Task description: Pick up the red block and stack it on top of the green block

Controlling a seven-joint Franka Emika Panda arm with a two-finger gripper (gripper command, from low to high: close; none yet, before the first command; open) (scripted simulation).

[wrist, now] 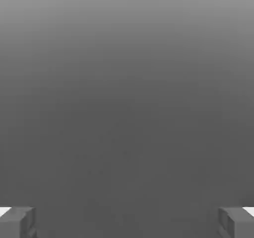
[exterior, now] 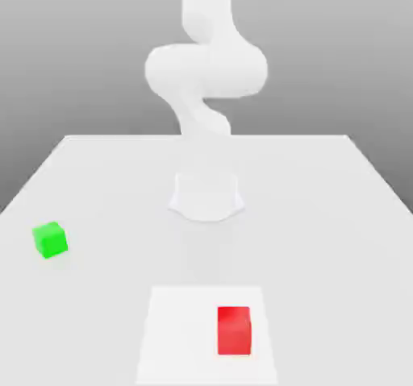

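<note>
honestly, much of me is hard to read here. in the exterior view my arm is a pale white shape against the grey backdrop, its top cut off by the frame's upper edge, and its lower part fades into the white table so that i cannot tell where the links end. a faint rounded form sits on the table below the arm; whether it is my base or my hand i cannot tell.

in the hand view my gripper is spread wide: two grey fingertips, one at each lower corner, both cut off by the frame, with nothing between them. behind them there is plain grey, with no edge or object i can make out.

counting: one red block, one green block, one arm, two fingertips.

the red block lies near the front edge of the table, slightly toward the exterior view's right, on a brighter white square patch whose lower edge is cut by the frame. the green block sits on the table by the exterior view's left, well apart from the red one and farther back. both rest flat, touching nothing but the table.
</note>
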